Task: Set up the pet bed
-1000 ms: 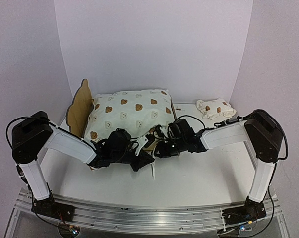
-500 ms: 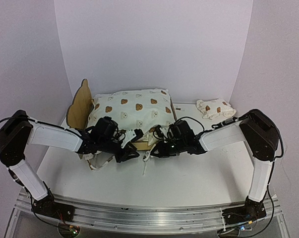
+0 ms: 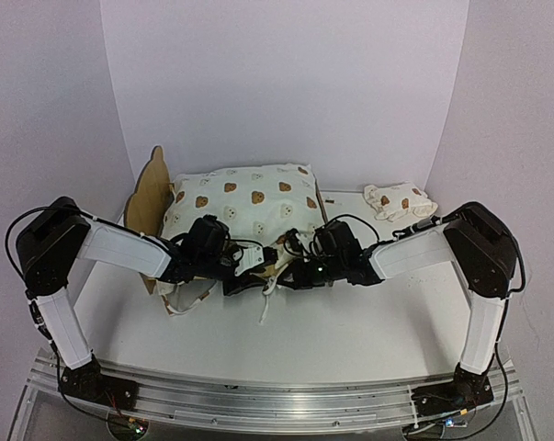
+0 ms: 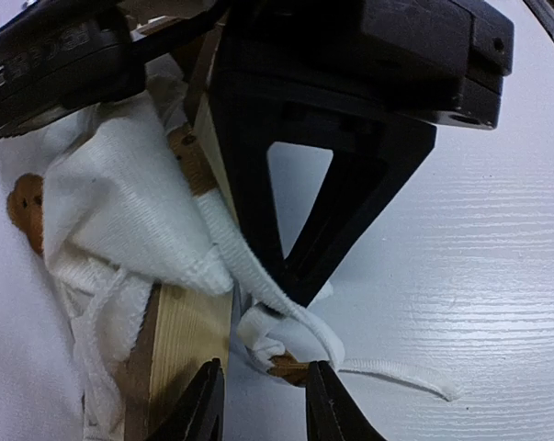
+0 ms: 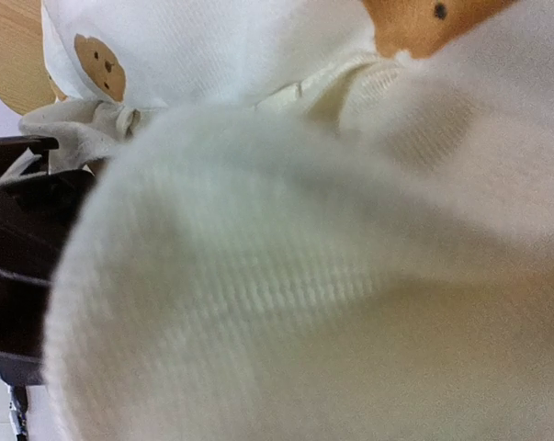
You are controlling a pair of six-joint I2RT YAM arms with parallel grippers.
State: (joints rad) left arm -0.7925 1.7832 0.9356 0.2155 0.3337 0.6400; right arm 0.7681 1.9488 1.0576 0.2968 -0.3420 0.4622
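The pet bed (image 3: 149, 195) stands at the back left, its bear-ear headboard on the left and the bear-print cushion (image 3: 244, 204) lying on it. My left gripper (image 3: 247, 278) is at the bed's front edge. In the left wrist view it (image 4: 263, 409) is open, its fingers (image 4: 205, 406) either side of a white cushion tie (image 4: 258, 285) beside the plywood frame (image 4: 180, 335). My right gripper (image 3: 290, 274) faces it. Its fingers (image 4: 336, 197) meet at the tips on that tie. Cushion cloth (image 5: 286, 276) fills the right wrist view and hides the jaws.
A small matching bear-print pillow (image 3: 401, 200) lies at the back right. A loose tie end (image 3: 267, 308) trails onto the white table (image 3: 350, 331). White walls close in the back and both sides.
My left gripper has moved back toward the bed's front edge, ending close to the right gripper. The right gripper has stayed put.
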